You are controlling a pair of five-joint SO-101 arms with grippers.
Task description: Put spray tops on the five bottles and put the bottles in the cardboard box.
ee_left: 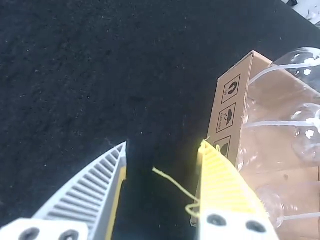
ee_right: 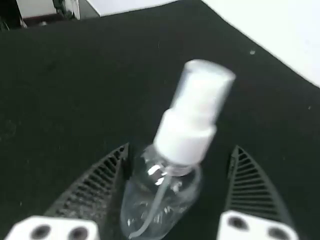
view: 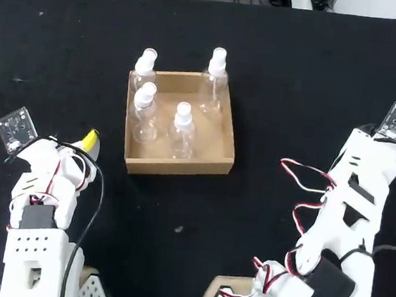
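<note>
Looking down on a black table (view: 298,74) with the cardboard box (view: 178,165) sitting near its middle. Counting four bottles (view: 143,77) (view: 143,114) (view: 181,136) (view: 214,86) inside it, all standing upright and all wearing white spray tops (view: 184,113).

Finding the left gripper (view: 86,144) hanging low over the table just beside the box's near left corner. Seeing it in its own wrist view (ee_left: 163,145) with fingers spread wide and grasping nothing, framing dark table and a loose yellow thread (ee_left: 175,185). Noting the yellow finger (ee_left: 220,185) lying close alongside the box's outer wall (ee_left: 230,115), with clear bottles (ee_left: 295,65) showing beyond that wall.

Turning to the right arm (view: 352,200), stretched out on the right side of the table, well apart from the box. Watching the right gripper (ee_right: 180,147) in its own wrist view, straddling the fifth bottle (ee_right: 160,195), which is carrying its own spray top (ee_right: 197,115). Reading those fingers as released rather than clenched: one black finger (ee_right: 100,185) sitting close by the bottle's shoulder, the other (ee_right: 250,185) standing off with a dark gap between. Not managing to tell whether the nearer finger is actually touching the plastic.
</note>
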